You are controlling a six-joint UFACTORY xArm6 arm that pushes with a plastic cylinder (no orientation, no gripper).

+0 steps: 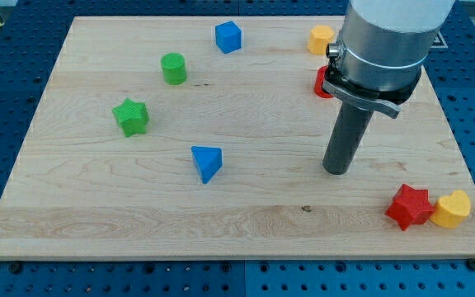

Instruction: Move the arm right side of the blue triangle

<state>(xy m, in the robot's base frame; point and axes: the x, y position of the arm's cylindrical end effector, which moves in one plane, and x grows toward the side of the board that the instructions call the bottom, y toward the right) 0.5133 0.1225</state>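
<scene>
The blue triangle (207,162) lies on the wooden board (81,206), left of centre. My tip (335,172) rests on the board well to the view's right of the triangle, at about the same height in the view, with bare board between them. The rod rises from the tip into the large grey arm body at the view's top right.
A blue cube (228,37) and a green cylinder (173,68) sit near the top. A green star (130,116) is at the left. A yellow block (321,39) and a partly hidden red block (323,82) are behind the arm. A red star (409,206) and yellow heart (452,209) sit at bottom right.
</scene>
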